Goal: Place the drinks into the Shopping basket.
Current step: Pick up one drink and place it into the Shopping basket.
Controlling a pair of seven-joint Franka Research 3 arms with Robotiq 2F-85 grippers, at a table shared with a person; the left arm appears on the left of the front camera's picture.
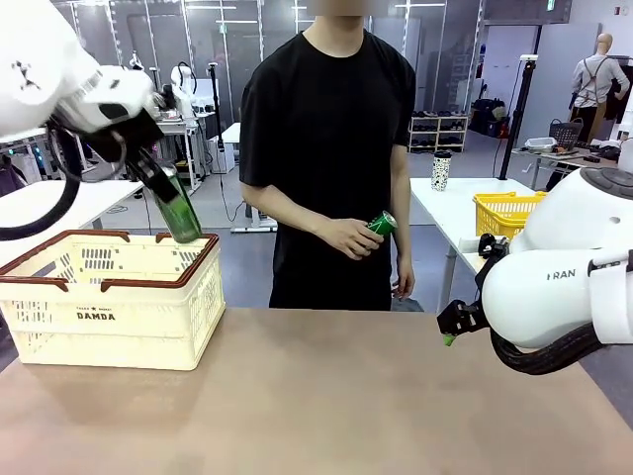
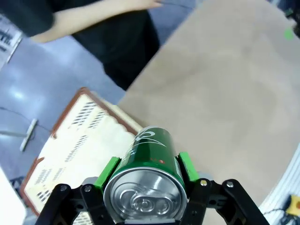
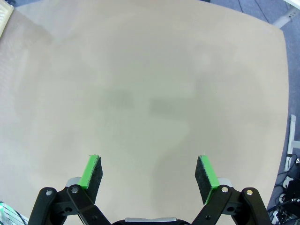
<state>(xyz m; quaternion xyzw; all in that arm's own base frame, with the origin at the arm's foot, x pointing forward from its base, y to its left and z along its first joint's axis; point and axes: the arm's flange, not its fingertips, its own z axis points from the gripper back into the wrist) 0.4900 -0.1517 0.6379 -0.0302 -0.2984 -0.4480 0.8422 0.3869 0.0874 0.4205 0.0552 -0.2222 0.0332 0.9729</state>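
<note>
Hovering at about 10 o'clock in the front view, the left gripper [image 1: 163, 188] is closed around a green can [image 1: 181, 218], its green pads pressed on opposite sides of the can's body just below the silver top. The can hangs tilted, base lowermost, over the far side of the Shopping basket [image 1: 99, 282], which stands at the table's [image 1: 346, 406] 9 o'clock edge. Whether the base touches the rim cannot be told. The tilt and the position over the open top suggest a release into the basket is being prepared.

In the left wrist view the same green can [image 2: 150, 157] sits between the left gripper's [image 2: 146, 168] pads with its pull-tab facing the camera, and the Shopping basket [image 2: 79, 140] lies beyond at 9 o'clock.

At 12 o'clock a person stands across the table. One hand [image 1: 348, 237] holds a second green can [image 1: 383, 223] clear of the table, probably ready to be offered as the next drink.

The right gripper [image 1: 450, 334] waits at 3 o'clock with its jaws spread wide and nothing between them. The right wrist view shows the right gripper [image 3: 149, 171] poised over bare tabletop.

Legible writing: "DAMDA" on the basket's near wall, with a smaller line above it too fine to read, and "FRAN" on the right arm. The can carries a white swirl, and its lettering cannot be made out.

A yellow basket [image 1: 504, 213] and a speckled cup [image 1: 441, 170] stand on a farther table at 2 o'clock.
</note>
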